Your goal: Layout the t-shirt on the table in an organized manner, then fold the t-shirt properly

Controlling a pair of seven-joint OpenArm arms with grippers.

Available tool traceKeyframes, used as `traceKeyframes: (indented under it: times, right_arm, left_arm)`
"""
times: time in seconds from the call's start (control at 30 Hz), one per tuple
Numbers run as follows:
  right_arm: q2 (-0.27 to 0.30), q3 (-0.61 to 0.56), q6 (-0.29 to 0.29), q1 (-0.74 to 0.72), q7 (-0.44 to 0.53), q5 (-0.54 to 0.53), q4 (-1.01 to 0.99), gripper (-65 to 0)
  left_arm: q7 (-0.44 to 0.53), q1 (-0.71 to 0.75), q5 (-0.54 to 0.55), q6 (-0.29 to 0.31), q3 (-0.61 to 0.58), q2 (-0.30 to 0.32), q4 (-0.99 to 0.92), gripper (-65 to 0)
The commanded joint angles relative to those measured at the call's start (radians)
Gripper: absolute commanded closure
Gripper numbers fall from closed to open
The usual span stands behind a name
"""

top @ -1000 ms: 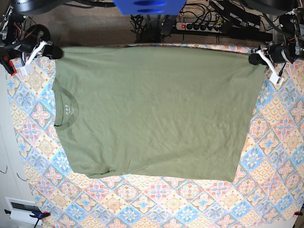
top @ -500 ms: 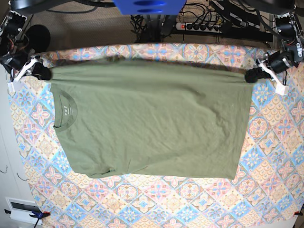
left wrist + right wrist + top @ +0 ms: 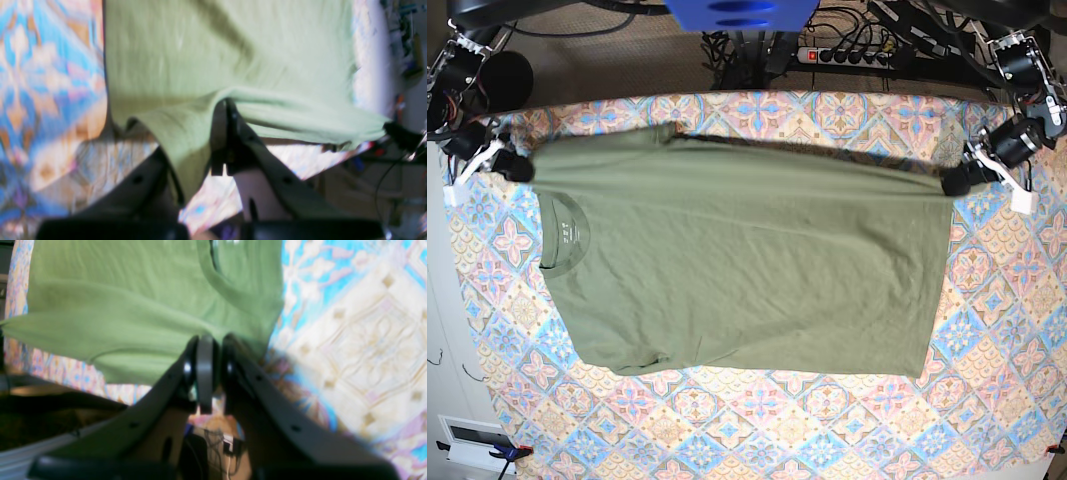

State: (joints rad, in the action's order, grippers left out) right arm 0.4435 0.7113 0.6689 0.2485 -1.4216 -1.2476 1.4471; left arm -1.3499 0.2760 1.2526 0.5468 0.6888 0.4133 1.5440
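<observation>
The t-shirt (image 3: 747, 270) lies spread flat on the table (image 3: 987, 400), its near hem towards the front edge and its collar at the left. Farther back, the right gripper (image 3: 515, 168) at the left is clamped on its far left corner, and the left gripper (image 3: 955, 182) at the right is clamped on its far right corner, the far edge stretched between them.

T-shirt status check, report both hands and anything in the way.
Left hand and right hand shut on the t-shirt, its far edge lifted. Rest lies flat on the table. Nothing in the way.
</observation>
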Motion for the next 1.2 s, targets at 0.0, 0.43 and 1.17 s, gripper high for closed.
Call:
traceKeyframes:
  times: [0.0,0.43,1.17]
  right_arm:
    - [0.031,0.037,0.002,-0.002,0.025,-0.056,0.019,-3.5]
    - [0.030,0.402,0.029,0.091,0.025,-0.236,0.191,-3.5]
    - [0.025,0.032,0.029,0.185,0.025,-0.074,0.406,-9.9]
  left_arm:
    - [0.007,-0.005,0.057,0.005,0.025,0.026,0.019,0.0]
    - [-0.016,0.144,0.149,0.020,0.119,0.028,0.508,0.0]
    - [-0.046,0.268,0.231,0.097,0.520,0.046,0.514,0.0]
